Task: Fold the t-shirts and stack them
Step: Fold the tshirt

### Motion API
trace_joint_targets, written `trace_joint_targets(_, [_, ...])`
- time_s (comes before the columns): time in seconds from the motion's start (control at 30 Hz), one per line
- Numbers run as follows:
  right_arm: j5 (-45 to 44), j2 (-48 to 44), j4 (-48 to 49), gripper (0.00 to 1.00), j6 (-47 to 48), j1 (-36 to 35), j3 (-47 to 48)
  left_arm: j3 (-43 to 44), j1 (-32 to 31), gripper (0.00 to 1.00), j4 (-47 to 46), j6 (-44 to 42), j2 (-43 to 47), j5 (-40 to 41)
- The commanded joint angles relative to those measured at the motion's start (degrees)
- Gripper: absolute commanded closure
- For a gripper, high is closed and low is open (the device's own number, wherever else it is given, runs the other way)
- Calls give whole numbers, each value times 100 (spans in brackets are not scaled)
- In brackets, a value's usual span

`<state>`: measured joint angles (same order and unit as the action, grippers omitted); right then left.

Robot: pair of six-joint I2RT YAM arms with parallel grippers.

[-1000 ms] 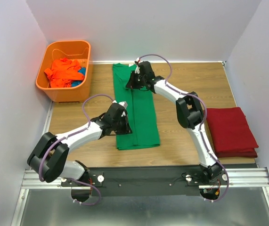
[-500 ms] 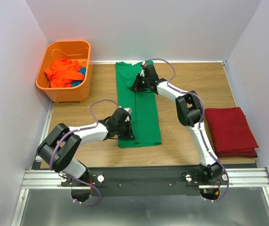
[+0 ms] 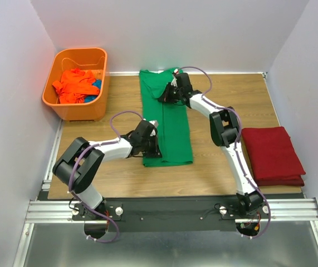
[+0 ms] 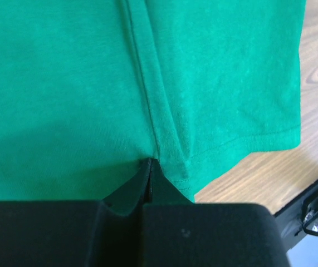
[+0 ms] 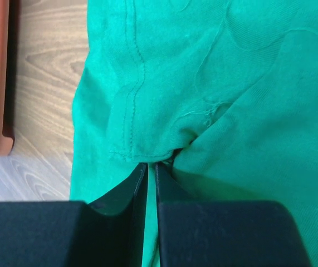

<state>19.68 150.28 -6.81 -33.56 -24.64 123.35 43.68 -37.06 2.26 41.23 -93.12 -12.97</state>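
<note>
Green t-shirt [image 3: 167,125] lying as long lengthwise-folded strip, frame centre. Step in hand, likely: laying lengthwise fold down. Advising moving both ends together, cloth taut, edges aligning.

Left gripper [image 4: 149,162] pinching hem edge, jaws closed on cloth. Right gripper [image 5: 151,165] clamping collar-end fold, jaws nearly touching.

Dark red t-shirt [image 3: 273,154] lying folded, right. Orange t-shirt [image 3: 74,83] sitting in basket [image 3: 76,112], upper left.

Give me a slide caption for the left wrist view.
Left jaws pinch the hem of the folded green shirt on the table.
</note>
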Motion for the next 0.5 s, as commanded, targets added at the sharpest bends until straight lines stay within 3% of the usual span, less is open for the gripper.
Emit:
trace_joint_targets(0.0, [18, 415, -339, 83, 113, 126, 154, 35, 129, 100, 468, -344, -92, 295])
trace_joint_targets(0.17, [456, 213, -339, 82, 17, 126, 303, 193, 146, 100, 407, -406, 390, 198])
trace_joint_targets(0.27, [958, 11, -347, 81, -168, 127, 365, 264, 164, 92, 590, -309, 856, 453])
trace_joint_targets(0.47, [1389, -796, -356, 80, -484, 127, -230, 107, 234, 95, 995, 59, 1384, 699])
